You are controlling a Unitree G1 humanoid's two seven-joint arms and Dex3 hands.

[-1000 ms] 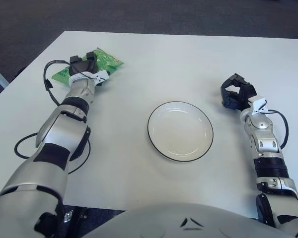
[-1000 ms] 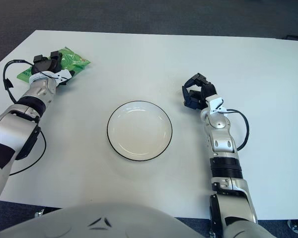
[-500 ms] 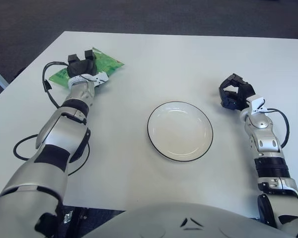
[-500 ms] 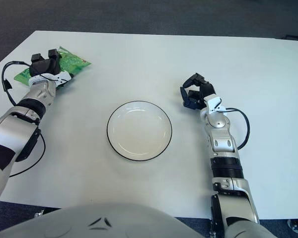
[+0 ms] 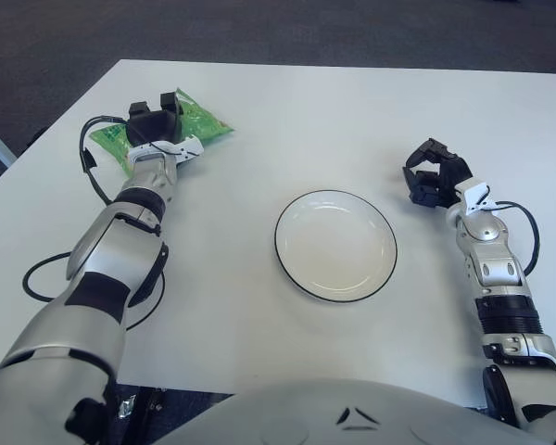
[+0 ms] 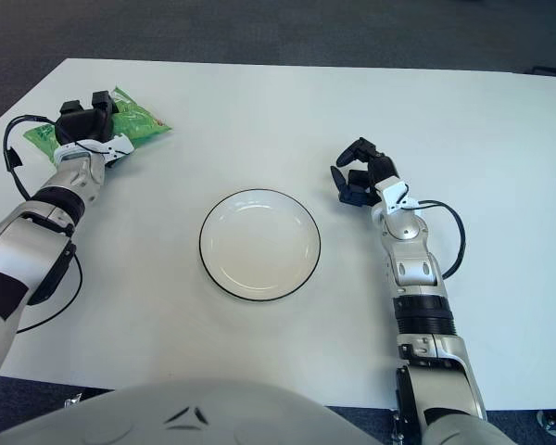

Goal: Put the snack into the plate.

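Snack [image 5: 200,121]: green packet at the table's [image 5: 352,111] far left corner, long axis running left to right.
Hidden: its middle, under the left robot hand [image 5: 155,123].
Left robot hand: fingers curled over the packet, gripping it.
Right robot hand [image 5: 432,175]: right of the plate [image 5: 336,244], fingers curled, empty.

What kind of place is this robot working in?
Probably an office or lab test area: a plain white table on dark carpet, holding only a plate and a green snack bag under the left hand; the right hand shows right of the plate.
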